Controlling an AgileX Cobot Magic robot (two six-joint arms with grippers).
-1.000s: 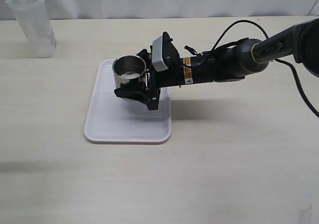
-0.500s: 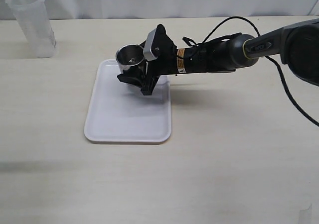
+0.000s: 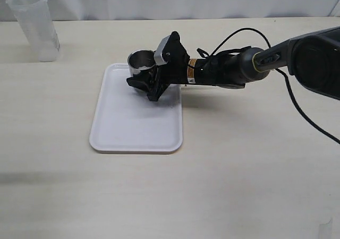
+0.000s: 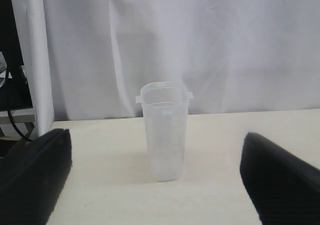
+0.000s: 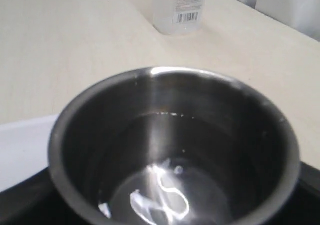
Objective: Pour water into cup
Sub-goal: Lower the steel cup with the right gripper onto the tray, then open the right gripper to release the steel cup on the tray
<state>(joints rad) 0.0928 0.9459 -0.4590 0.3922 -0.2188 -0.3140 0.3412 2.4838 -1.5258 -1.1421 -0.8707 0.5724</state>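
Note:
The shiny steel cup (image 3: 141,61) is upright at the middle of the far edge of the white tray (image 3: 127,133). My right gripper (image 3: 144,80) is shut on its sides. The right wrist view looks into the cup (image 5: 165,135), whose dark bottom shows bright glints, with the right gripper (image 5: 170,207) around it. The translucent beaker (image 3: 34,24) stands at the table's far left. My left gripper (image 4: 157,185) is open and empty, with its fingers (image 4: 32,177) wide apart and the beaker (image 4: 165,130) some way ahead between them. The water is too clear to make out.
The right arm and its cable (image 3: 234,69) reach in low over the table from the right. A white curtain (image 4: 200,45) backs the table. The left arm does not show in the exterior view. The beaker also shows far off in the right wrist view (image 5: 177,7).
My right gripper has carried the cup from above the tray's middle towards the middle of its far edge and lowered it. The beaker has not moved.

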